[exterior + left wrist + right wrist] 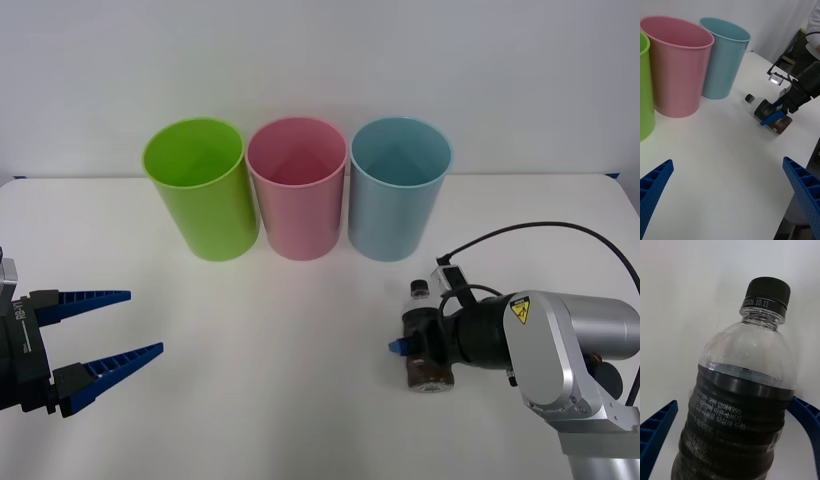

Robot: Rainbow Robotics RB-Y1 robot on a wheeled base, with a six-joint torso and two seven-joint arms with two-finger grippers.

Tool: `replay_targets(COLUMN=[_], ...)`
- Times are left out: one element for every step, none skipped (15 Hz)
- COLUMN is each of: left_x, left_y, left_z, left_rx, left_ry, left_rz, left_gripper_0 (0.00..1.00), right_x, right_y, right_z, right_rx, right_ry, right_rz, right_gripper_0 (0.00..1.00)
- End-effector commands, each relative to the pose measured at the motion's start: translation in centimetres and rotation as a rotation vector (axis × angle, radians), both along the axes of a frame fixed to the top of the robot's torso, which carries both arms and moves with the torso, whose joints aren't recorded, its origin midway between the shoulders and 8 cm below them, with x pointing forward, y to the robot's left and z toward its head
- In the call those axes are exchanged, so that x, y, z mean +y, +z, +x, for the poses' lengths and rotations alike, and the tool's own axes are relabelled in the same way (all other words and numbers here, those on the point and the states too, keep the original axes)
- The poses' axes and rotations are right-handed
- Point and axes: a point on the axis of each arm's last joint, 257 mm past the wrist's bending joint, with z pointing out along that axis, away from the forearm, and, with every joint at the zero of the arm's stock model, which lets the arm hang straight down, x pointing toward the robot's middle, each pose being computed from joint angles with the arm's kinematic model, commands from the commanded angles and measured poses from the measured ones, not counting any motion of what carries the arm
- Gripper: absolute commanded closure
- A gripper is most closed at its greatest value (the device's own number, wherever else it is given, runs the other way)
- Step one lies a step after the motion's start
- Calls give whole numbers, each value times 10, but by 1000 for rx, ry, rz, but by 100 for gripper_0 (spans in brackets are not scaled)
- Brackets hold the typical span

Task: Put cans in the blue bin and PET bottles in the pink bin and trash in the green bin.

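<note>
PET bottle [428, 352], lying right of tabletop's centre: right gripper [415, 346] straddles it, grasp unconfirmed; may roll. Left gripper [105, 330] spread, idle.

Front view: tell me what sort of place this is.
Probably a lab or test bench set up for a sorting trial: a bare white table against a plain wall, with a green bin, a pink bin and a blue bin lined up in a row, and two robot arms at work.
</note>
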Motion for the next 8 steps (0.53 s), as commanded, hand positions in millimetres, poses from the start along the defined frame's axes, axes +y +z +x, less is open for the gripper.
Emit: replay_targets(left_x=[0, 0, 0, 0, 0, 0, 0, 0], left_y=[0, 0, 0, 0, 0, 0, 0, 0], left_z=[0, 0, 0, 0, 0, 0, 0, 0], left_rx=[0, 0, 0, 0, 0, 0, 0, 0], left_ry=[0, 0, 0, 0, 0, 0, 0, 0], left_rz=[0, 0, 0, 0, 0, 0, 0, 0], left_gripper_0=[0, 0, 0, 0, 0, 0, 0, 0], right_x=[3, 2, 3, 1, -1, -3, -4, -2], right_y=[1, 0, 0, 0, 1, 5, 9, 14], right_z=[1, 1, 0, 1, 2, 4, 5, 6], right_rx=[-1, 0, 1, -2, -11, -27, -37, -48], right_ry=[8, 7, 10, 13, 20, 29, 35, 42], right_rz=[-1, 0, -2, -7, -13, -19, -19, -10], right_gripper_0=[100, 100, 100, 100, 100, 100, 100, 100])
